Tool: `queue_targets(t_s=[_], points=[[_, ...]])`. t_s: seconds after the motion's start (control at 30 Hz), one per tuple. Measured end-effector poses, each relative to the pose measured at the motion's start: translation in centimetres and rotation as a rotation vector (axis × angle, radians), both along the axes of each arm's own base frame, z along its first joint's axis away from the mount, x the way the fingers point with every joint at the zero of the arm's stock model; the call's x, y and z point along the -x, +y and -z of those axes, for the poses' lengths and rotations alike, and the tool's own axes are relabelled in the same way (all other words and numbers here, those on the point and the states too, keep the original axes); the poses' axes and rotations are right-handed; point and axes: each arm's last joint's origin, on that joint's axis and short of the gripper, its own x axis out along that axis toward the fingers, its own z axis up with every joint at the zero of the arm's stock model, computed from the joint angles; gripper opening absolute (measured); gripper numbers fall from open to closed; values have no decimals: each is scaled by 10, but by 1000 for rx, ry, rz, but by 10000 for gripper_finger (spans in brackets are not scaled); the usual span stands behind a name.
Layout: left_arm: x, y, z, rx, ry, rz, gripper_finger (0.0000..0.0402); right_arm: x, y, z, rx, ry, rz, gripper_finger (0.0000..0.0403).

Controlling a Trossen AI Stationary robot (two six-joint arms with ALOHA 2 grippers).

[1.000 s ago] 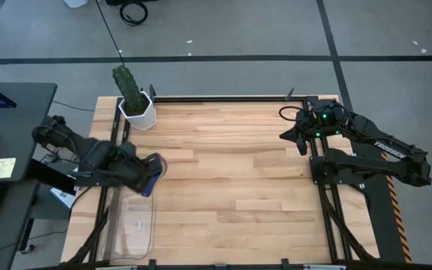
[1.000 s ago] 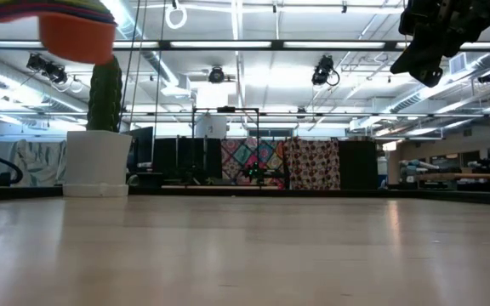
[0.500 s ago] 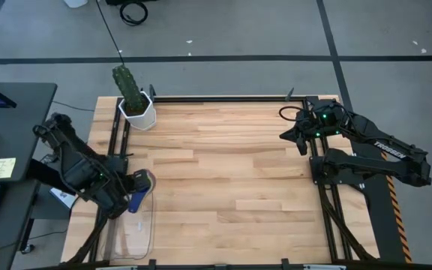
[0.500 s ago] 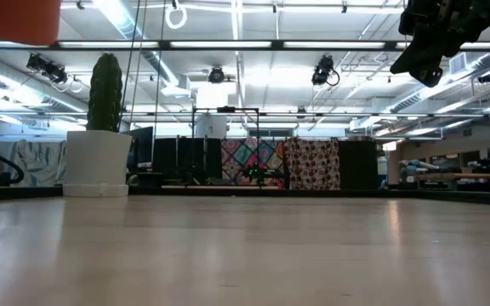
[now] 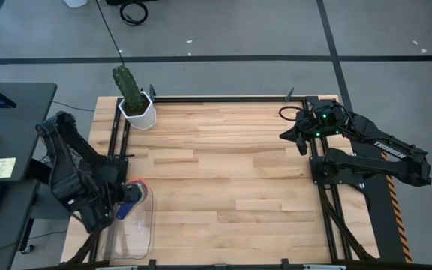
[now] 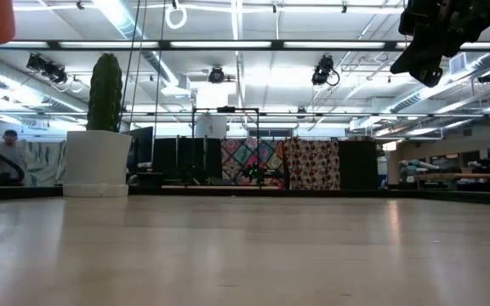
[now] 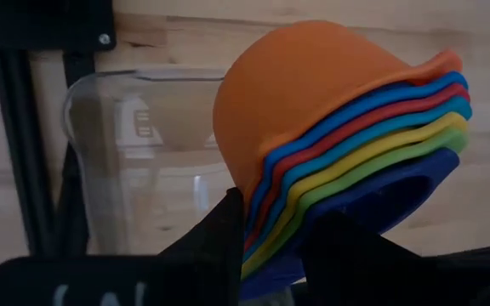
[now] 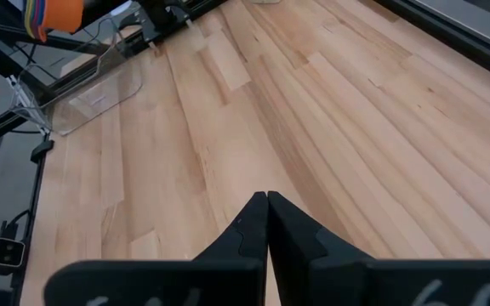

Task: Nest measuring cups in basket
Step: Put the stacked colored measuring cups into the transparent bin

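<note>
**Desk:** Now, what are you holding over the wooden worktop (image 5: 231, 172)?

**Floor:** Your left gripper (image 7: 270, 229) has its jaws closed partway on the rim edges of the nested stack of plastic measuring cups (image 7: 339, 136), orange on the outside, then blue, red, teal, yellow, green and dark blue. The stack hangs over the clear rectangular plastic basket (image 7: 134, 161) at the worktop's left edge.

**Desk:** Which step is that?

**Floor:** By the look of it, the delivery: the cups are already nested and only need setting inside. You would lower the stack until it rests on the basket floor, then open the jaws and lift clear. Watch the near wall on the way down.

**Desk:** And your other arm?

**Floor:** Your right gripper (image 8: 267, 223) waits high over the far right corner, jaws pressed together on nothing.

**Desk:** Do the cameras agree?

**Floor:** Only the left wrist view shows every colour band and the grip. From above, the arm hides most of the stack. The low view catches just an orange corner, plus a white pot with a green cactus (image 6: 99, 140) and a person far behind.
</note>
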Motion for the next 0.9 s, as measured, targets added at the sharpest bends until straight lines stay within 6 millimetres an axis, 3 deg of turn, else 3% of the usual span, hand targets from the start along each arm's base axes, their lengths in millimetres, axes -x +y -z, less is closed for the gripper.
queue_targets(t_s=[0.27, 0.57, 0.9], points=[[10, -10, 9, 3, 1, 74, 94, 0, 0, 0, 0, 0, 0, 13], [8, -32, 43, 119, -69, 93, 94, 0, 0, 0, 0, 0, 0, 13], [10, -38, 71, 147, -69, 107, 94, 0, 0, 0, 0, 0, 0, 13]])
